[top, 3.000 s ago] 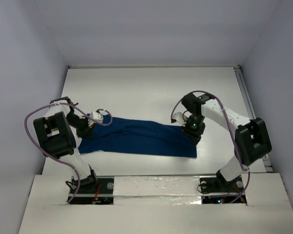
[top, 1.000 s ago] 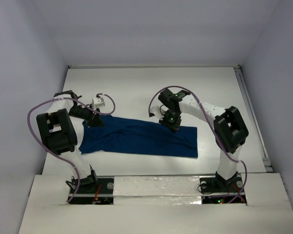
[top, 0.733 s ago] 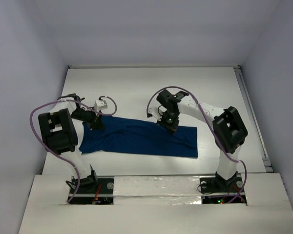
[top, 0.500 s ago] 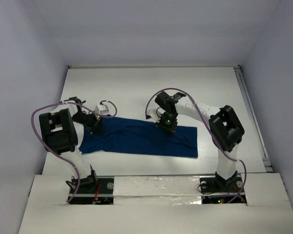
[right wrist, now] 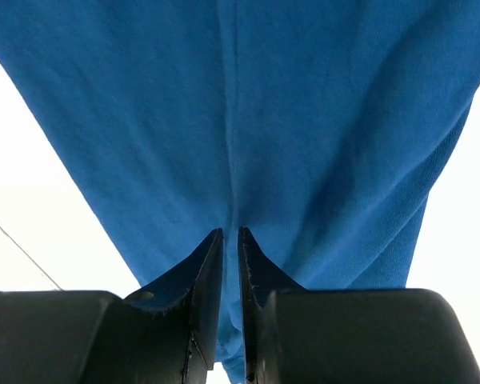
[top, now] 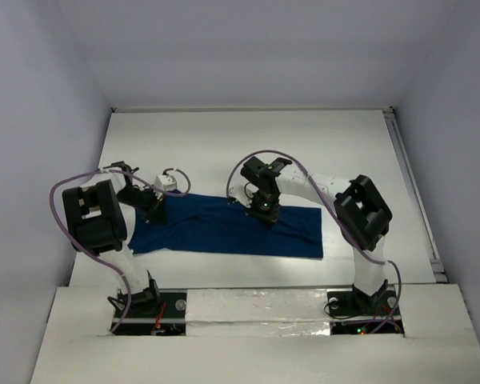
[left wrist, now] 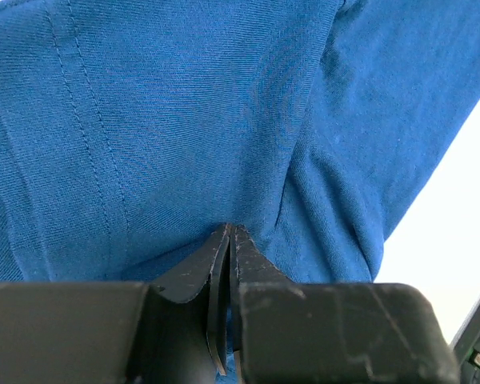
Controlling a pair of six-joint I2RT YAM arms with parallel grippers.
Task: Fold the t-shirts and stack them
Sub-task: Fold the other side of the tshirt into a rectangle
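Note:
The dark blue t-shirt (top: pixel 216 234) lies folded into a long strip across the near half of the white table (top: pixel 224 144). Its printed graphic is hidden. My left gripper (top: pixel 154 210) sits at the strip's left end, shut on a pinch of the cloth. In the left wrist view (left wrist: pixel 230 228) the t-shirt (left wrist: pixel 184 104) fills most of the frame. My right gripper (top: pixel 264 210) sits over the cloth near the strip's middle. Its jaws are nearly closed with a fold of cloth between them, as the right wrist view (right wrist: pixel 230 232) shows against the t-shirt (right wrist: pixel 304 104).
Grey walls close in the table on the left, back and right. A metal rail (top: pixel 404 176) runs along the table's right edge. Both arm bases (top: pixel 248 308) stand on the white ledge at the near edge.
My right gripper has moved left from the shirt's right end to near its middle. My left gripper has shifted a little right at the left end. The strip's outline is about the same.

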